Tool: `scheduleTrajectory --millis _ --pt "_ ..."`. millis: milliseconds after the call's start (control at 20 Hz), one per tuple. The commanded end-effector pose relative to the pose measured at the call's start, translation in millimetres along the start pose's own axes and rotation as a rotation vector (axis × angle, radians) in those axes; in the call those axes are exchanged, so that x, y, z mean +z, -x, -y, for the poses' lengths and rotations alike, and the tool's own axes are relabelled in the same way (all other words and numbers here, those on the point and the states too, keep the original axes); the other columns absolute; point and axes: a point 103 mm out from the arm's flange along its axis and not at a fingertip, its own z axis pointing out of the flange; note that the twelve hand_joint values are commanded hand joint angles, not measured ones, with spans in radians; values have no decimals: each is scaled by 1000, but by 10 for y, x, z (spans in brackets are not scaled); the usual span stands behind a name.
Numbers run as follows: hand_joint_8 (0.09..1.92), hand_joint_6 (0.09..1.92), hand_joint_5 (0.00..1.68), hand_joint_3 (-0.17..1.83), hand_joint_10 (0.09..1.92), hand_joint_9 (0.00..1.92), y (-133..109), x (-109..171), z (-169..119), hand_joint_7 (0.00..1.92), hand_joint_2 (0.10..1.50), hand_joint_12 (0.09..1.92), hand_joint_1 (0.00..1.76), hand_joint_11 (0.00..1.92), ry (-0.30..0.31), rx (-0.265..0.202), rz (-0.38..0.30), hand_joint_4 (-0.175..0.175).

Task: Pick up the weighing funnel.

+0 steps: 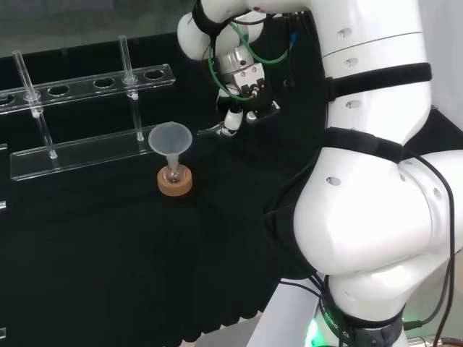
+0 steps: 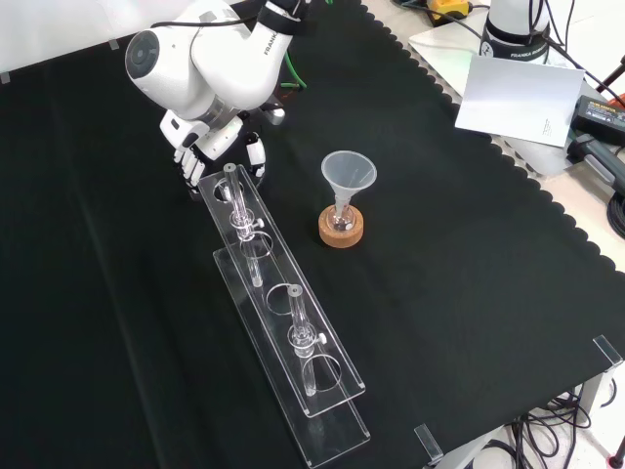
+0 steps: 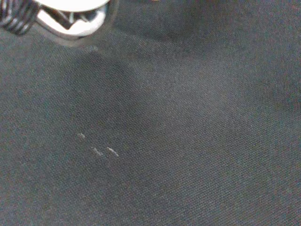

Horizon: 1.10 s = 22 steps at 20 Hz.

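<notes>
White arm links foremost, hand beyond them, its grasp indistinct.

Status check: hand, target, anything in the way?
Hand down low, grasp unreadable. Tube rack end close beside it. Funnel upright in flask, apart from hand.

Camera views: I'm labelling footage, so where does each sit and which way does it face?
Head view: behind and above the arm's base, looking over the white arm links at the black cloth; the hand shows left of them.
Front view: before the arm, looking down on the cloth; arm links and the hand enter from the top.
Wrist view: at the wrist, close over cloth; a blurred part of the hand shows.
Shared: head and front both show the funnel, cork ring and clear rack.
</notes>
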Motion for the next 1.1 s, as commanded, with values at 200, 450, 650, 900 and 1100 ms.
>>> scheduleTrajectory --millis 200,450,650,900,1100 --pt "644 567 702 562 594 526 20 35 -44 313 573 1375 878 336 -2 14 -31 18" --pt "646 601 739 563 595 537 24 29 -75 322 576 1374 880 344 2 13 -41 26" --pt "647 627 769 564 594 545 17 48 -102 329 578 1373 881 350 -4 8 -40 33" --pt "650 647 787 564 593 555 5 88 -116 341 580 1370 883 354 -12 4 -46 38" --pt "646 672 779 565 582 565 13 75 -121 350 581 1365 884 358 -9 11 -42 38"
